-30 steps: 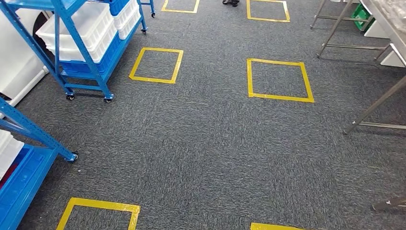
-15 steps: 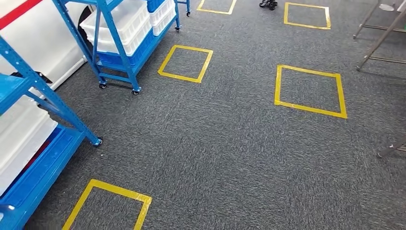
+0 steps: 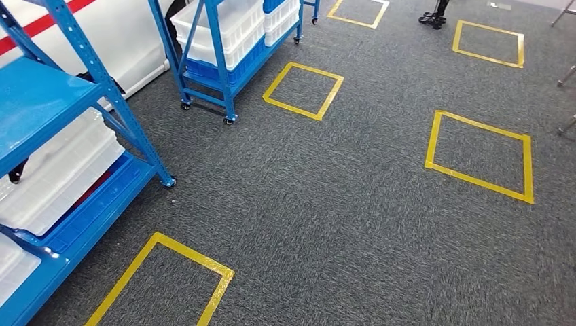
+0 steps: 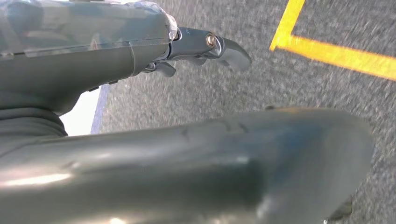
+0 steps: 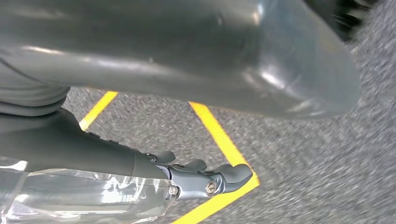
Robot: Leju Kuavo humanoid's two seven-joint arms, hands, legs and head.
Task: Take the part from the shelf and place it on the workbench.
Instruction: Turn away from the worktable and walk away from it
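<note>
Shelf [image 3: 64,129], blue, w/ white bins [image 3: 58,170] on lower tiers, at left edge of carpet [image 3: 326,204]; near leg on caster beside yellow tape square [image 3: 163,285]. Second blue shelf unit [image 3: 224,47] w/ white bins toward far left corner of carpet. More tape squares [image 3: 482,156] across mid and far floor.
Part: not identifiable in bins; location cannot tell. Workbench: no entry.
Left hand [image 4: 201,46]: hanging over carpet, fingers extended and apart from thumb, holding nothing.
Right hand [image 5: 205,179]: hanging over carpet near tape corner, fingers extended, apart from thumb, holding nothing.
Progress, est.: early. Approach to shelf under way, nothing picked. Remaining: reach shelf, locate and grasp part, carry to workbench, set down.
</note>
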